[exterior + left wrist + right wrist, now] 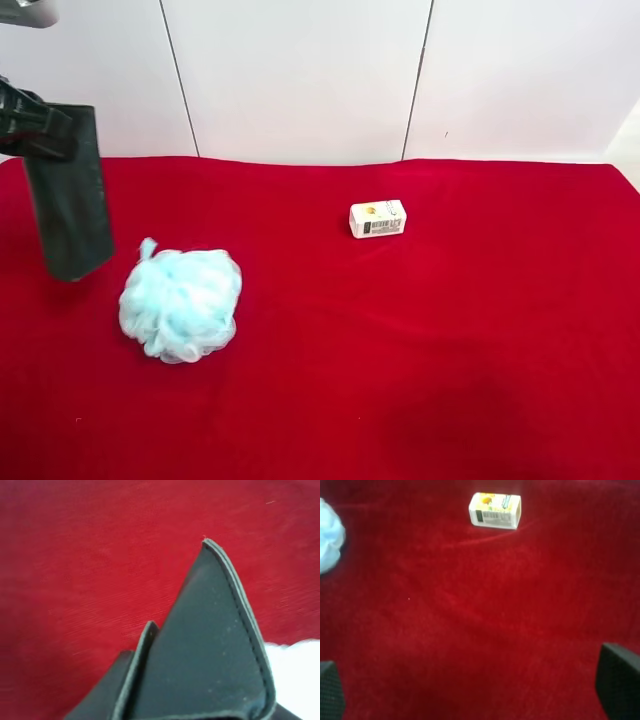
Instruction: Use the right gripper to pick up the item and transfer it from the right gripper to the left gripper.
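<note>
Item (70, 200) hanging clamped in left gripper (45, 135), right gripper (474, 686) jaws wide apart, empty

The black left gripper (55, 130) pinches a dark grey flat pouch (72, 205) hanging beneath it; the black right gripper (475, 692) holds its pads (617, 680) wide apart.

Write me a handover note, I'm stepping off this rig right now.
Left gripper: shut on the case, which hangs from it near the pouf.
Right gripper: fingers open, empty, over the bare red cloth; the box is in its view.
Done: the case is in the left grip, so the pickup and the handover look complete.
Left: nothing of the transfer itself; hold the case steady.
</note>
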Tool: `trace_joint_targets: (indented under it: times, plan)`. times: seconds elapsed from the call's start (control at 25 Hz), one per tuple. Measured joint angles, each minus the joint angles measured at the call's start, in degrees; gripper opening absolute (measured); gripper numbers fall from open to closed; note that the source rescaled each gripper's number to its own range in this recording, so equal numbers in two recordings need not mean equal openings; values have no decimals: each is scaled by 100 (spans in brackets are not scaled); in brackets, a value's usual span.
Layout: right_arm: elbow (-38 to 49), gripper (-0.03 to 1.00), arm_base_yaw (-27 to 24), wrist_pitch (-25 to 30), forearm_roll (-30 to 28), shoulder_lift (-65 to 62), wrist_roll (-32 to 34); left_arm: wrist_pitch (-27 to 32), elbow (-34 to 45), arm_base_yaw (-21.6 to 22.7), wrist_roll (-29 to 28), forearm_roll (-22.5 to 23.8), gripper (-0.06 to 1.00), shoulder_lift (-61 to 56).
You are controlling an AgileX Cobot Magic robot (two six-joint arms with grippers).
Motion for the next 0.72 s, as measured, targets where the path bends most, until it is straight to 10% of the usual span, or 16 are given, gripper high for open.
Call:
trace_joint_targets:
  times: [0.72]
  plan:
    - [59,100,7,-85,0,0,-66,1088,-1901,-463,-21,230,1,1480]
